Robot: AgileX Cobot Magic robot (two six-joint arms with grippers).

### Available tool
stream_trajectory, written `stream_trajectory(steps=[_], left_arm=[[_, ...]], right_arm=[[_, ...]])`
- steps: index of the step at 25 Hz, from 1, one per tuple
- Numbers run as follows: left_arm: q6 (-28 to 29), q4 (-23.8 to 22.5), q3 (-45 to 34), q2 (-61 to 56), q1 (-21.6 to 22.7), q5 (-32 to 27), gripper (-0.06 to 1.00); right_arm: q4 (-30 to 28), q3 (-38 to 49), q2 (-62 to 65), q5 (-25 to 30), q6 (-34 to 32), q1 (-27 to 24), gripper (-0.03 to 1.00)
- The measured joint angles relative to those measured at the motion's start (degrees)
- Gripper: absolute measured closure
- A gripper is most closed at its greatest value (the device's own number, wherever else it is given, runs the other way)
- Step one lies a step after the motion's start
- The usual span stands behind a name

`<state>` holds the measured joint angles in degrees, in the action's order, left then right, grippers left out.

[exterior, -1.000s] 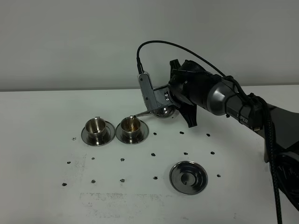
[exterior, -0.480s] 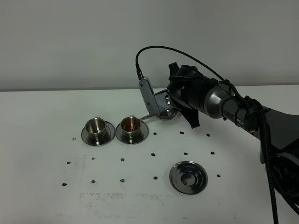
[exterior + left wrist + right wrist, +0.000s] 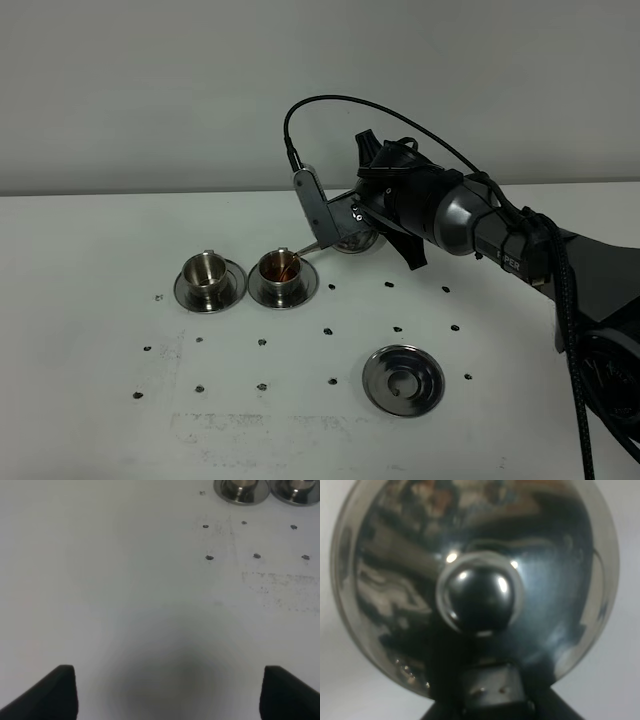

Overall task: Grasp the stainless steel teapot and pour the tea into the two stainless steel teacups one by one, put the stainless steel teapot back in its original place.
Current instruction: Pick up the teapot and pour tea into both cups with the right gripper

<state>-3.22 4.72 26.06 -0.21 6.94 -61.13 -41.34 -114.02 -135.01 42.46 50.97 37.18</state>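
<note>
1. Since a second ago the right arm has edged toward the cups, and the tea in the cup under the spout looks darker.
2. Nearest, the left gripper hovers idle over bare table, fingers spread.
3. The round steel disc, the pot's home, lies unoccupied.
4. Beyond it, the first teacup holds tea. The second teacup, just beside it, looks dry.
5. Farthest, the right gripper clamps the stainless steel teapot aloft, tilted, with its spout over the first teacup.
6. The first pour looks to be in hand. Next, level the pot, then shift the spout over the second teacup.

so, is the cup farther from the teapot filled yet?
Empty: the farther teacup shows only bare steel inside; the nearer teacup holds reddish-brown tea.
</note>
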Motion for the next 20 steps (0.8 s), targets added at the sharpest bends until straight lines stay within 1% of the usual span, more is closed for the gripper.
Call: stream_trajectory(steps=[12, 20], left_arm=[[0.0, 0.0, 0.0, 0.0, 0.0, 0.0, 0.22], [0.0, 0.0, 0.0, 0.0, 0.0, 0.0, 0.22]], right_arm=[[-3.1, 0.0, 0.0, -2.8, 0.0, 0.6, 0.79], [-5.5, 0.0, 0.0, -3.0, 0.0, 0.6, 0.79]])
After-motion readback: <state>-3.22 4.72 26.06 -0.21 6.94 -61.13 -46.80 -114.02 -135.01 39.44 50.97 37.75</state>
